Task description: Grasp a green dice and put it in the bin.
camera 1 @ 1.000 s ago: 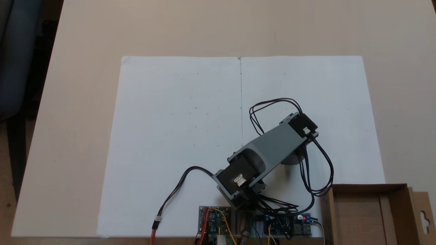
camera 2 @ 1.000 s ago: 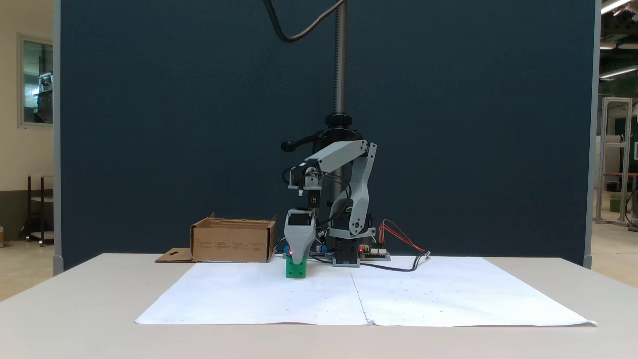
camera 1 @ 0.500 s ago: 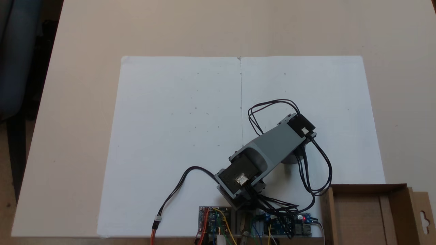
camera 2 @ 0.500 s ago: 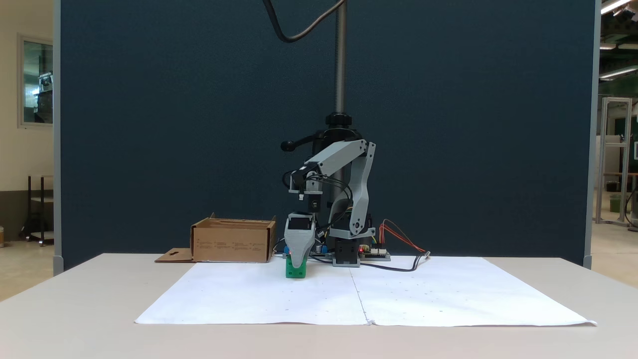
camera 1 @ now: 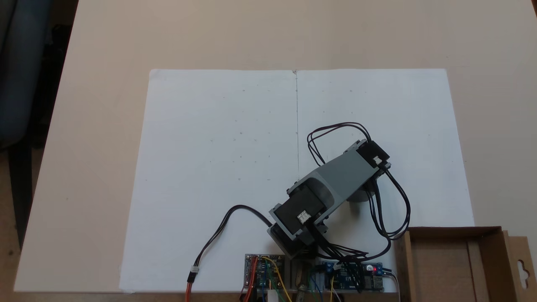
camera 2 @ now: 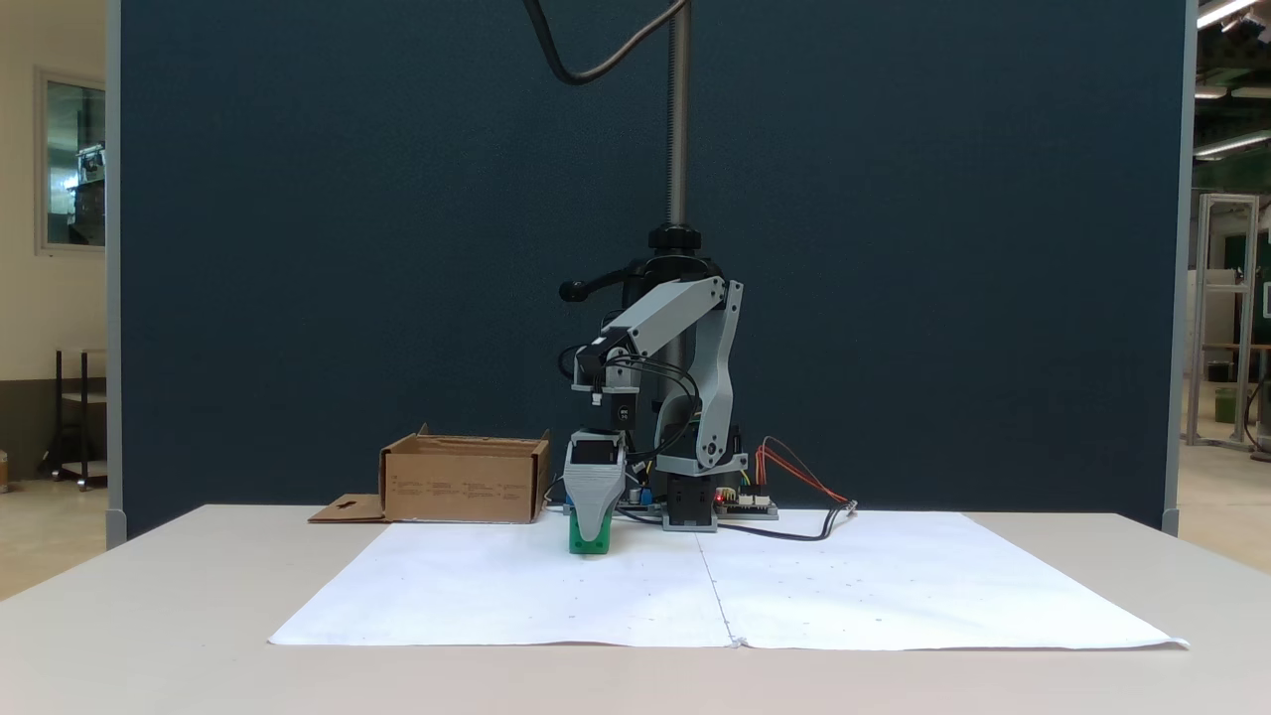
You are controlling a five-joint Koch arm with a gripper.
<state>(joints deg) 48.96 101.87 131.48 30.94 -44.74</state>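
The green dice (camera 2: 577,540) sits on the white paper, left of the arm's base in a fixed view. My gripper (camera 2: 593,530) points straight down over it. The grey front jaw covers the middle of the dice, so green shows on either side of the jaw tip. The other jaw lies behind and is hidden, so whether the jaws press the dice cannot be told. From above, the forearm (camera 1: 340,176) covers both gripper and dice. The bin, a brown cardboard box (camera 2: 462,487), stands left of the dice and fills the lower right corner (camera 1: 453,231) from above.
Two white paper sheets (camera 1: 218,159) cover the table's middle. Controller boards (camera 1: 264,270) and loose cables (camera 1: 218,230) lie at the arm's base. A metal pole (camera 2: 678,119) rises behind the arm before a dark blue partition. The bin's flap (camera 1: 520,268) has a hang-hole cutout.
The arm has folded lower and the gripper has sunk further over the dice. The dice has stayed in place on the paper.
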